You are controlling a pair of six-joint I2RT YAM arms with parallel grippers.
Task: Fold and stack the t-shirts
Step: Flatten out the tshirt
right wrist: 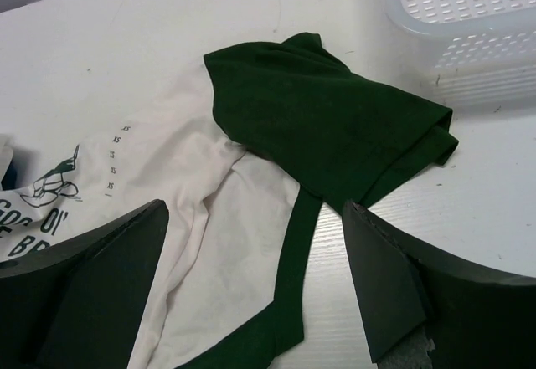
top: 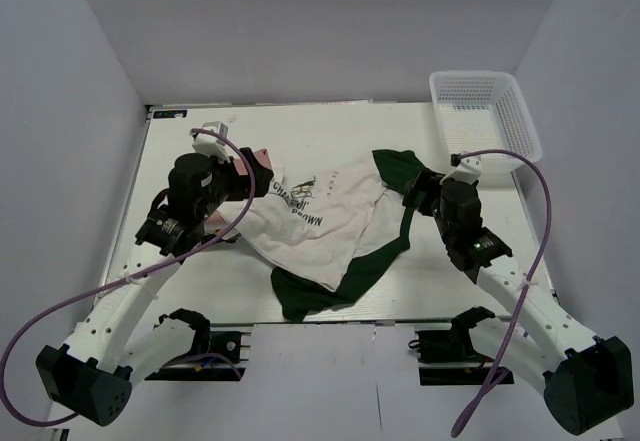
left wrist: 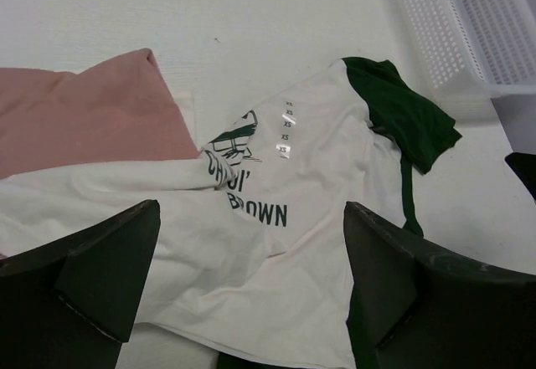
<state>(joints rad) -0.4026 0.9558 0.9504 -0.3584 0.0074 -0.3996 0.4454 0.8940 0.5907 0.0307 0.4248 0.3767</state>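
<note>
Still crumpled: cream-white t-shirt point(top: 320, 223), dark green sleeves.

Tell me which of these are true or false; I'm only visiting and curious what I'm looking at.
1. The left gripper and the right gripper are both open and hold nothing. True.
2. The cream t-shirt is neatly folded. False: it lies spread out and rumpled on the table, one dark green sleeve flopped to the side.
3. The pink shirt lies inside the basket. False: it lies on the table at the cream t-shirt's edge, far from the basket.
4. The basket stands at the table's far right corner. True.
</note>
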